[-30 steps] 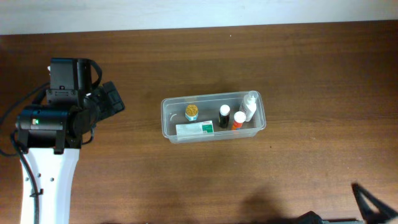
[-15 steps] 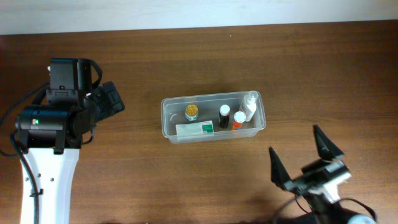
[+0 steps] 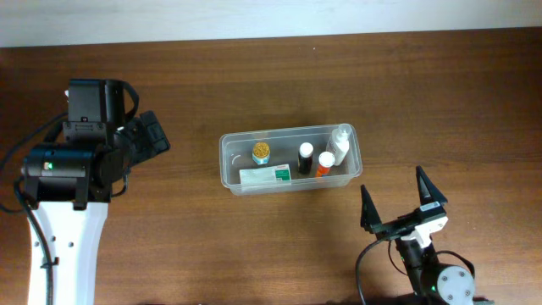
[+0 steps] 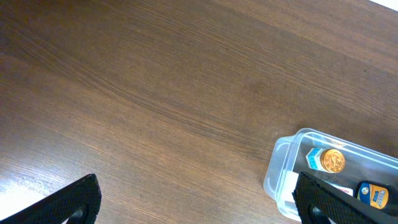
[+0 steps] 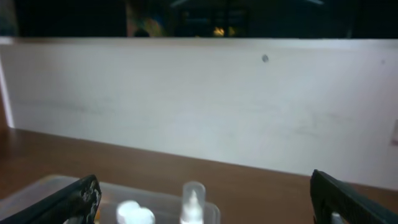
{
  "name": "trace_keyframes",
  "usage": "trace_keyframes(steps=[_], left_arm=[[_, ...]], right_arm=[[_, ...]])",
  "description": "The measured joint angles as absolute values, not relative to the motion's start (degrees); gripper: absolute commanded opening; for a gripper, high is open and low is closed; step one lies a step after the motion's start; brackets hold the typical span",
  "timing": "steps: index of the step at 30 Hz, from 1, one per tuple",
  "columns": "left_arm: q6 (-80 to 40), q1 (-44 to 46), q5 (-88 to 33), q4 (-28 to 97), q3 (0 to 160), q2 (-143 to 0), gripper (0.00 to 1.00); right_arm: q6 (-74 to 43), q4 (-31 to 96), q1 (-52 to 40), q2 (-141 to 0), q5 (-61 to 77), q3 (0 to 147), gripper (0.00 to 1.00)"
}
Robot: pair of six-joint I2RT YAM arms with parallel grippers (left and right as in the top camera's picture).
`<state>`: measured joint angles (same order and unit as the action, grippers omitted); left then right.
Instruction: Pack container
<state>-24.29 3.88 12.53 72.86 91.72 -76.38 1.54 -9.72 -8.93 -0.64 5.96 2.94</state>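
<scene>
The right tool [image 3: 390, 179], jaws wide and empty, has shifted left, nearer the container [image 3: 225, 161] on the counter [image 3: 423, 85]. The left tool [image 3: 151, 135] stays released and unmoved.

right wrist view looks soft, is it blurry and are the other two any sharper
Right wrist view: yes, soft all over, with the bottle tops and the container smeared and the top strip very dark. Overhead view: crisp and evenly lit, labels inside the tub readable as shapes. Left wrist view: wood grain sharp, with a pale glare on the table at lower left.
</scene>
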Motion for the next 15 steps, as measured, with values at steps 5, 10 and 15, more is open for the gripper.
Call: trace_keyframes(steps=[5, 10, 15], left_arm=[[-24.29, 3.88, 12.53, 72.84, 91.72, -76.38, 0.99], [-24.29, 3.88, 12.51, 72.84, 91.72, -76.38, 0.99], [-24.29, 3.88, 12.51, 72.86, 91.72, -76.38, 0.99]], right_arm=[[2.26, -8.51, -7.20, -0.64, 5.41, 1.17, 0.98], [2.74, -6.46, -5.89, -0.64, 3.70, 0.58, 0.98], [3.05, 0.89, -3.49, -0.64, 2.76, 0.58, 0.98]])
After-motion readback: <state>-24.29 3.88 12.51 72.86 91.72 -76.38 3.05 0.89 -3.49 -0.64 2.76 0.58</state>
